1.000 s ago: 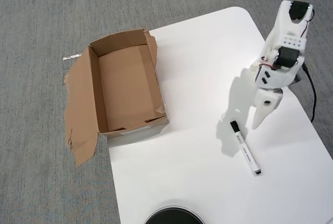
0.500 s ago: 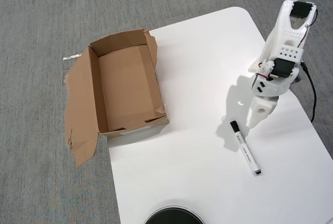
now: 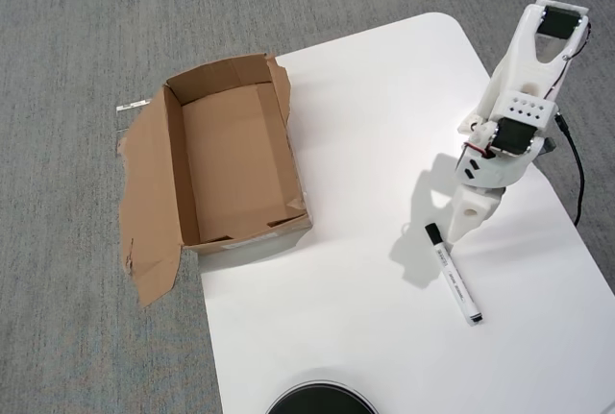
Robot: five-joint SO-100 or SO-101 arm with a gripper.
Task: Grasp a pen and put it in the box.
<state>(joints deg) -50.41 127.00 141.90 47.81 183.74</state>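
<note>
The pen [image 3: 453,273] lies flat on the white table [image 3: 365,145] at the right, a white barrel with its black cap toward the upper left. My gripper [image 3: 459,231] hangs from the white arm [image 3: 519,97] and points down, its tip just above and right of the pen's cap, apart from it. From above I see only one white finger [image 3: 471,207], which covers any gap. The box [image 3: 231,164] is an open brown carton at the table's left edge with nothing inside, its wide flap [image 3: 149,203] splayed out over the grey carpet.
A black round object [image 3: 320,400] pokes in at the bottom edge of the table. A black cable [image 3: 575,169] runs down the table's right side behind the arm. Grey carpet [image 3: 96,30] surrounds the table.
The arm has leaned further out and down, carrying the gripper left and lower toward the pen's cap. The pen and the box have not moved.
</note>
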